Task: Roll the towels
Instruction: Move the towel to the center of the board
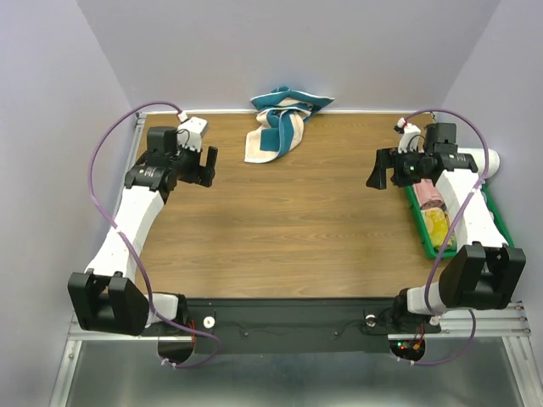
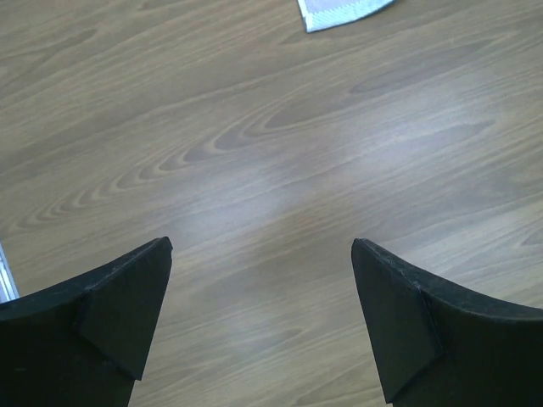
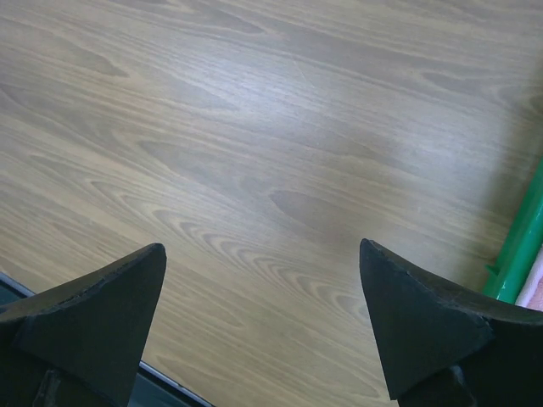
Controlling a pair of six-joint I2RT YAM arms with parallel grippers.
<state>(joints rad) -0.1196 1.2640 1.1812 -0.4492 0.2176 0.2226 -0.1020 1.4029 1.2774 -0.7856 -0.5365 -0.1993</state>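
Note:
A teal and cream towel [image 1: 277, 125] lies crumpled at the back middle of the wooden table [image 1: 280, 229], partly against the back wall. A cream corner of it shows at the top of the left wrist view [image 2: 339, 12]. My left gripper [image 1: 204, 166] is open and empty at the back left, well left of the towel. My right gripper [image 1: 379, 172] is open and empty at the back right, well right of the towel. Both wrist views show open jaws [image 2: 261, 254] [image 3: 263, 254] over bare wood.
A green tray [image 1: 422, 222] at the right edge holds rolled cloths, pink and yellow, partly under my right arm. Its green rim shows in the right wrist view [image 3: 522, 246]. Walls close in the back and both sides.

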